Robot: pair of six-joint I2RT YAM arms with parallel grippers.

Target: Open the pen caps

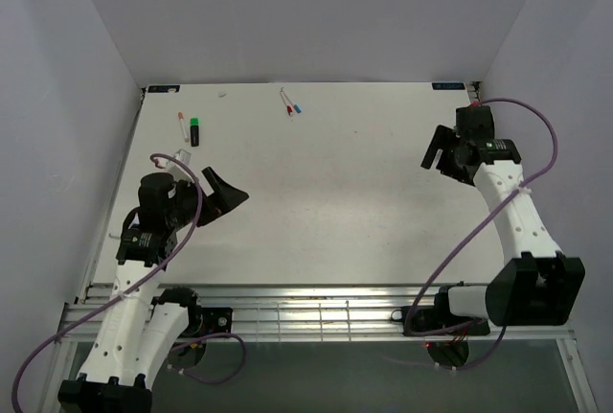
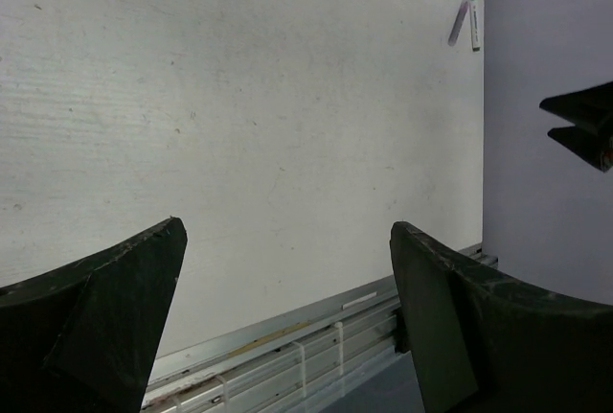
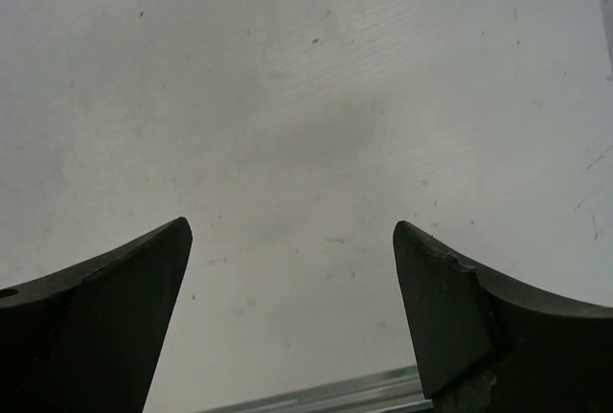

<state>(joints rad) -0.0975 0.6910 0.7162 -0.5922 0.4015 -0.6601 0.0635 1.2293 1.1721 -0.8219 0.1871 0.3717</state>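
1. The table (image 1: 335,193) is white with tiny dark specks.
2. The walls (image 1: 287,11) are a pale grey-purple.
3. The left gripper (image 1: 227,190) and the right gripper (image 1: 431,149) are both black.
4. The left arm (image 1: 134,336) and the right arm (image 1: 522,221) are white with black parts.
5. The cables (image 1: 536,111) are purple.
6. The stubby marker (image 1: 194,129) is black with a green end.
7. The white pen (image 1: 182,126) next to it has an orange-red end.
8. The two thin pens (image 1: 287,102) are pale. One has a red end and one has a blue end.
9. The rail (image 1: 316,312) is shiny silver.
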